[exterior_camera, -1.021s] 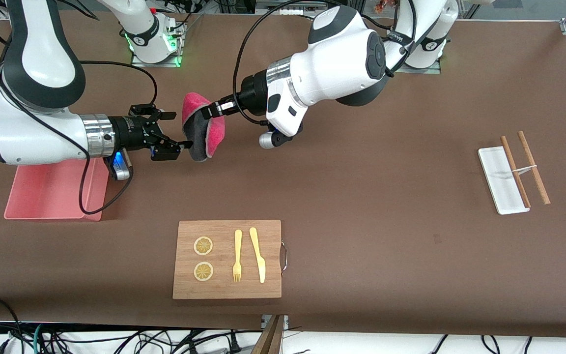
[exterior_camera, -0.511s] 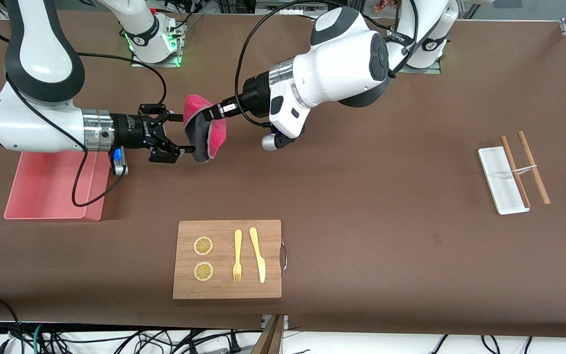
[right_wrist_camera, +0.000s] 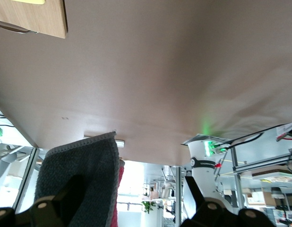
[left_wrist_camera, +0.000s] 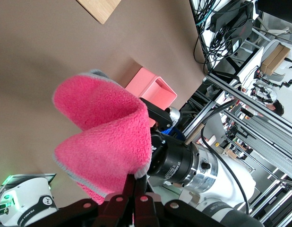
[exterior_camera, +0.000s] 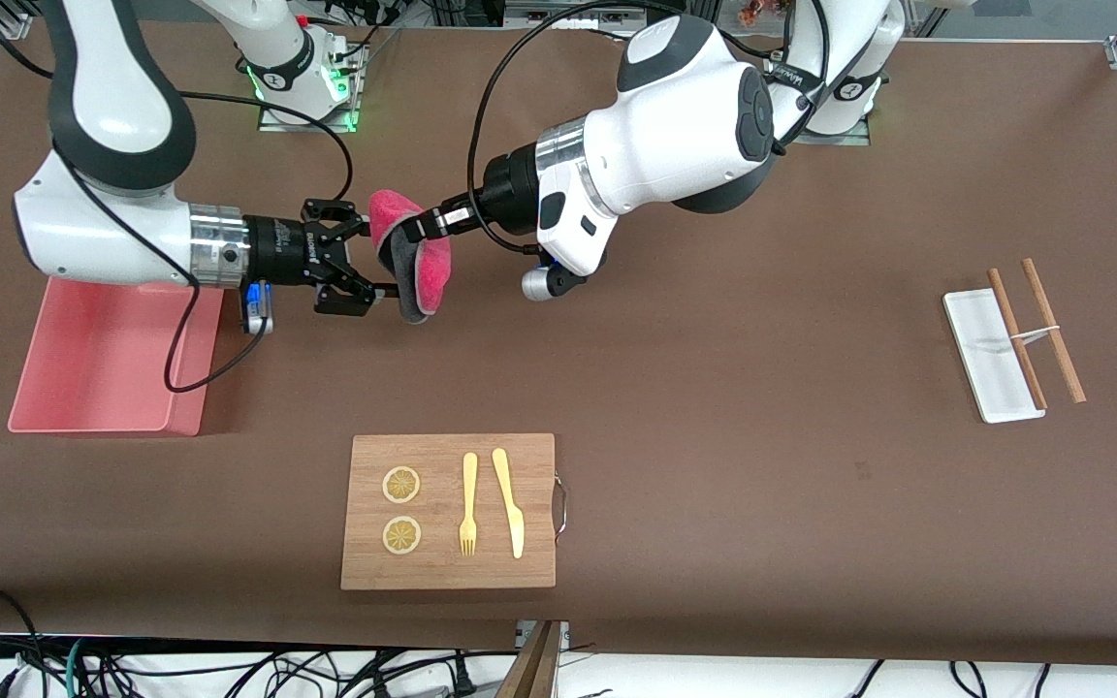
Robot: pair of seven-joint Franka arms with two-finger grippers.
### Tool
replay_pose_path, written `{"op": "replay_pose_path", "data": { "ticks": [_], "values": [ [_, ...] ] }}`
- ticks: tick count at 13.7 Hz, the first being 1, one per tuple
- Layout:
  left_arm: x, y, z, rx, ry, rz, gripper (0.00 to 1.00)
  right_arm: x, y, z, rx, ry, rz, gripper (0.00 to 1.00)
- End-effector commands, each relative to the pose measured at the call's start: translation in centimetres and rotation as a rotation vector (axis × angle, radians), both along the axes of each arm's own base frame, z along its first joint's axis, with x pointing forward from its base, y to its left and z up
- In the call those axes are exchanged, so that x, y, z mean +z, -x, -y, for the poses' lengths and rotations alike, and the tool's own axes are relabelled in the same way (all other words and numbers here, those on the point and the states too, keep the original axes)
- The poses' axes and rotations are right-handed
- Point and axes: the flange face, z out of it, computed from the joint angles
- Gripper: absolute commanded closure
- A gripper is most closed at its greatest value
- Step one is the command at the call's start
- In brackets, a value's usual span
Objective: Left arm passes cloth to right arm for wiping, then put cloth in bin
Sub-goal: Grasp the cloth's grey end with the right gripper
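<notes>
Since earlier: our right gripper (exterior_camera: 367,260) advanced, fingers apart around cloth (exterior_camera: 413,254). Left gripper (exterior_camera: 410,229) clamped on cloth. Handover unfinished; wiping, bin (exterior_camera: 103,364) remain.

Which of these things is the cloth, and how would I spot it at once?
Start at the brown table and find the two white arms reaching toward each other above it. Between them, held up over the table, hangs the cloth, pinched in the left end effector. It is the only soft, fuzzy thing here: folded, bright pink on one face, dark grey on the other.
</notes>
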Motion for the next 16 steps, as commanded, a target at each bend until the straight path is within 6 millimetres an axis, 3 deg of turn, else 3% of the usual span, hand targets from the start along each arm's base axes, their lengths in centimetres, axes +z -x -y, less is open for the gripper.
{"op": "replay_pose_path", "data": {
  "ticks": [1, 3, 4, 5, 6, 8, 9, 10, 14, 16],
  "values": [
    [0.9, 0.0, -0.3, 0.004, 0.031, -0.011, 1.0, 0.5, 1.5, -1.2, -0.04, -0.022, -0.006, 0.59],
    [0.9, 0.0, -0.3, 0.004, 0.031, -0.012, 1.0, 0.4, 1.5, -1.4, -0.032, -0.033, -0.019, 0.91],
    [0.9, 0.0, -0.3, 0.003, 0.03, -0.012, 1.0, 0.3, 1.5, -1.5, -0.029, -0.034, -0.021, 1.0],
    [0.9, -0.2, -0.6, 0.002, 0.027, -0.011, 0.82, 0.2, 1.4, -1.5, -0.028, -0.034, -0.023, 1.0],
    [0.9, -0.3, -0.7, 0.004, 0.028, -0.012, 0.38, 0.3, 1.4, -1.5, -0.028, -0.034, -0.021, 1.0],
    [0.9, -0.4, -0.8, 0.006, 0.028, -0.013, 0.37, 0.7, 1.3, -1.5, -0.027, -0.037, -0.015, 1.0],
    [1.0, -0.4, -0.8, 0.009, 0.03, -0.016, 0.15, 0.7, 1.3, -1.5, -0.028, -0.037, -0.014, 1.0],
    [0.9, -0.7, -1.1, 0.014, 0.029, -0.014, 0.0, 0.6, 1.2, -1.5, -0.027, -0.035, -0.015, 1.0],
    [1.1, -1.8, -2.6, 0.031, 0.029, -0.016, 0.0, 0.6, 1.2, -1.5, -0.025, -0.036, -0.01, 1.0],
    [2.3, -2.3, -3.9, 0.037, 0.026, -0.003, 0.0, 0.2, 1.2, -1.4, -0.013, -0.022, -0.007, 1.0]
  ]
}}
